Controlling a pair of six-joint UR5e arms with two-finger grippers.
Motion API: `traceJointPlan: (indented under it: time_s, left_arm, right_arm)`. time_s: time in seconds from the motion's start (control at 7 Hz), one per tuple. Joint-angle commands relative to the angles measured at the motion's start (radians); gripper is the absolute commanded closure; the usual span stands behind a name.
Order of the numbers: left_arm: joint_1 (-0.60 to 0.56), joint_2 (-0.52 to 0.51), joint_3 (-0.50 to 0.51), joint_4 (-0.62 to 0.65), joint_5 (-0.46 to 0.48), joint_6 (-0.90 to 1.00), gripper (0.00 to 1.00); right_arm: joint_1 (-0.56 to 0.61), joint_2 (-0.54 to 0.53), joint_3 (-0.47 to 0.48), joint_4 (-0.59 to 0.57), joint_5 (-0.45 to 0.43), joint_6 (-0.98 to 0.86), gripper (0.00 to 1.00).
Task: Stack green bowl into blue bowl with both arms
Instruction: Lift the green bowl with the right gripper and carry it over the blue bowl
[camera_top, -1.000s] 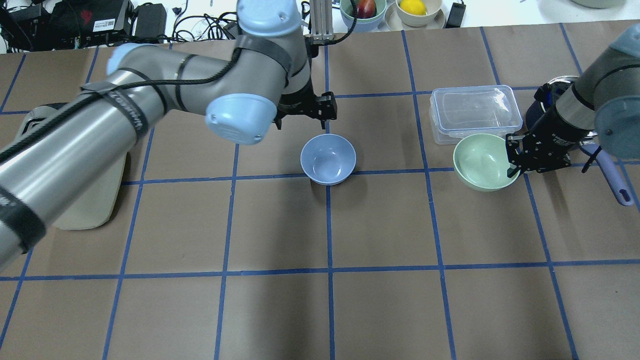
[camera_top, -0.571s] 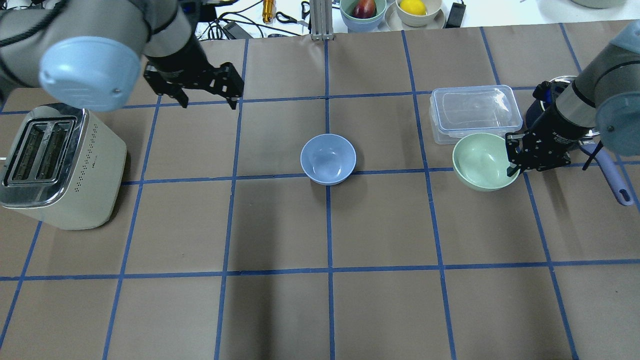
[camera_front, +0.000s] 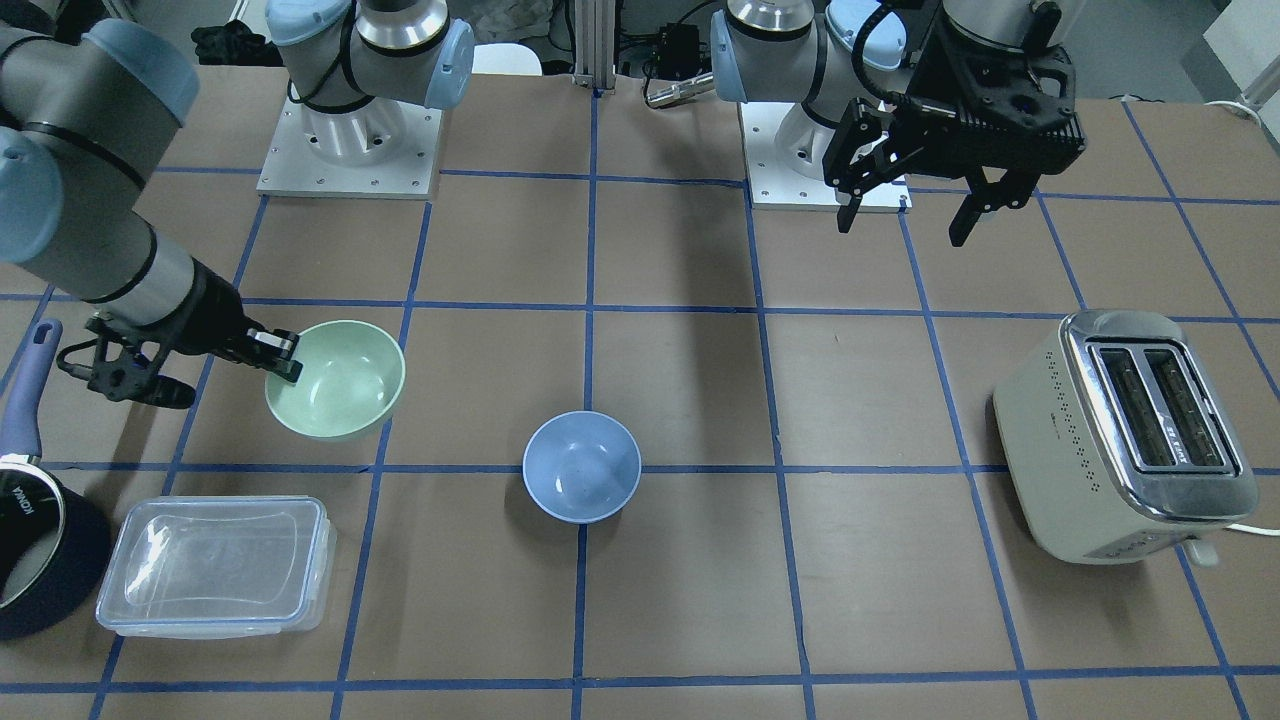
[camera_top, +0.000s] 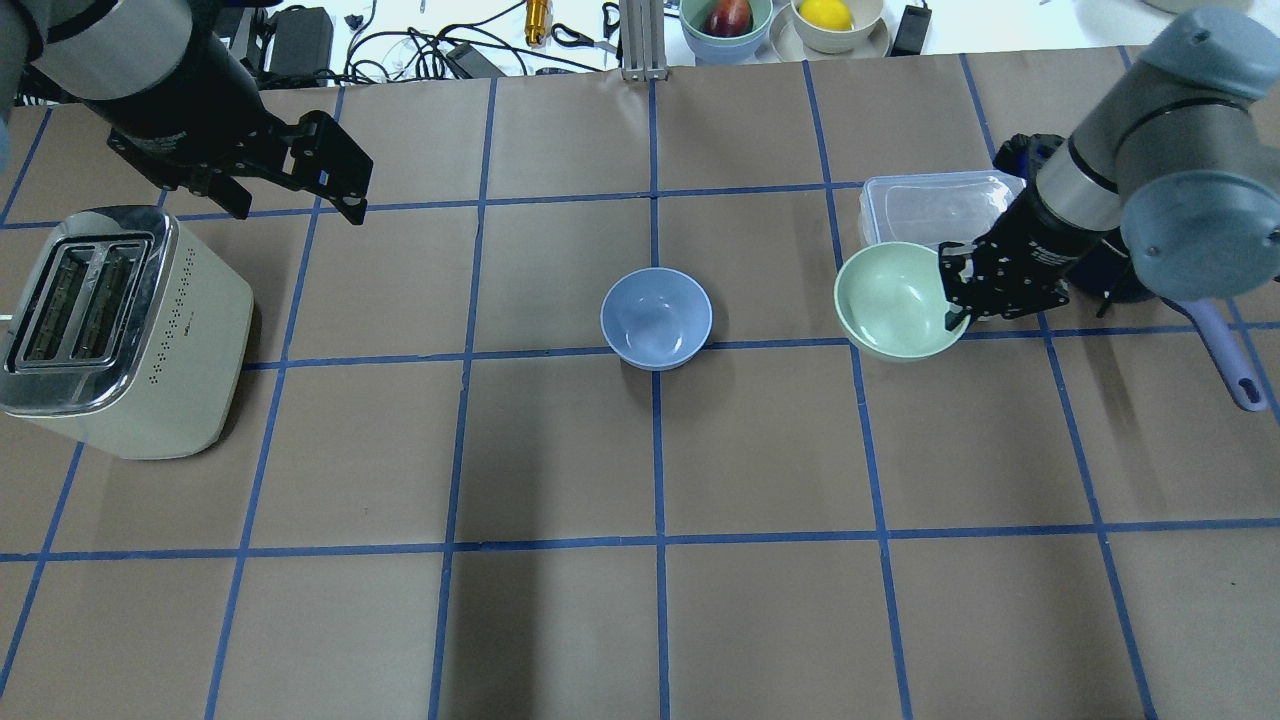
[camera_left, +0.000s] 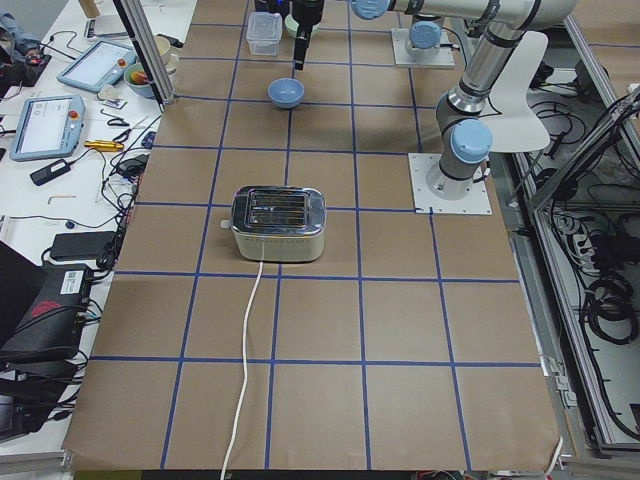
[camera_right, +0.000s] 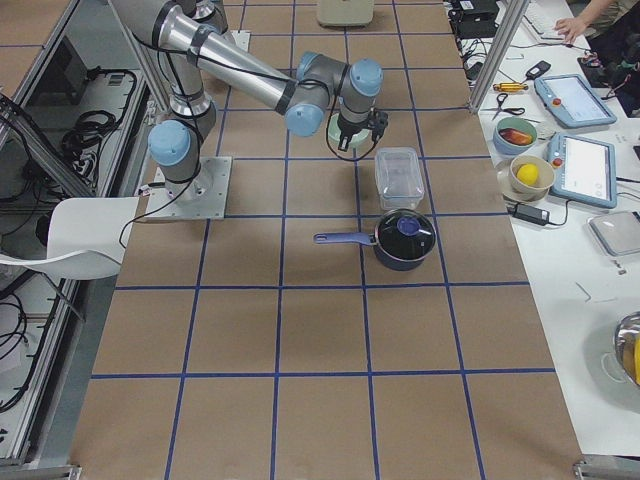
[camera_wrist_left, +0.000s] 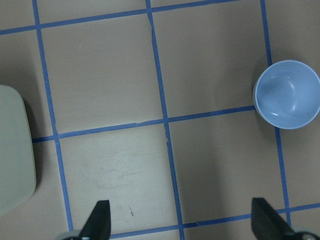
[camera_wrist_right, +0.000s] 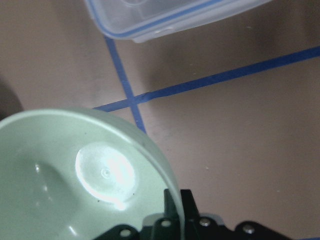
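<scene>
The green bowl (camera_top: 890, 300) hangs from my right gripper (camera_top: 950, 300), which is shut on its right rim. The bowl overlaps the front edge of the clear container and appears lifted. It also shows in the front view (camera_front: 340, 385) and the right wrist view (camera_wrist_right: 70, 185), where one finger sits inside the rim. The blue bowl (camera_top: 656, 318) stands upright and empty at the table's middle, about one grid square left of the green bowl. My left gripper (camera_top: 298, 212) is open and empty, high above the far-left table near the toaster; its wrist view shows the blue bowl (camera_wrist_left: 287, 94) off to the right.
A cream toaster (camera_top: 110, 330) stands at the left. A clear lidded container (camera_top: 930, 205) sits behind the green bowl. A navy saucepan (camera_front: 40, 540) with a lavender handle (camera_top: 1225, 360) is at the far right. Fruit bowls (camera_top: 728, 20) stand beyond the table's back edge.
My left arm swung away from above the blue bowl to the far left, uncovering the toaster. My right gripper carried the green bowl left and slightly back, toward the blue bowl.
</scene>
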Motion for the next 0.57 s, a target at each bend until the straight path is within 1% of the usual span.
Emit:
traceJointPlan:
  time_s: [0.0,0.14,0.29,0.43]
  left_arm:
    - [0.016,-0.018,0.011,0.002,-0.004,0.0,0.0]
    - [0.021,-0.018,0.021,0.002,-0.003,0.001,0.0]
    - [0.019,-0.019,0.019,0.002,-0.003,0.001,0.0]
    - [0.019,-0.021,0.019,0.002,-0.003,0.001,0.0]
  right_arm:
    - [0.224,0.017,-0.097,-0.013,0.003,0.294,1.0]
    - [0.318,0.054,-0.156,-0.02,0.005,0.414,1.0]
    - [0.407,0.133,-0.205,-0.075,0.025,0.523,1.0]
    - [0.456,0.199,-0.217,-0.124,0.025,0.546,1.0]
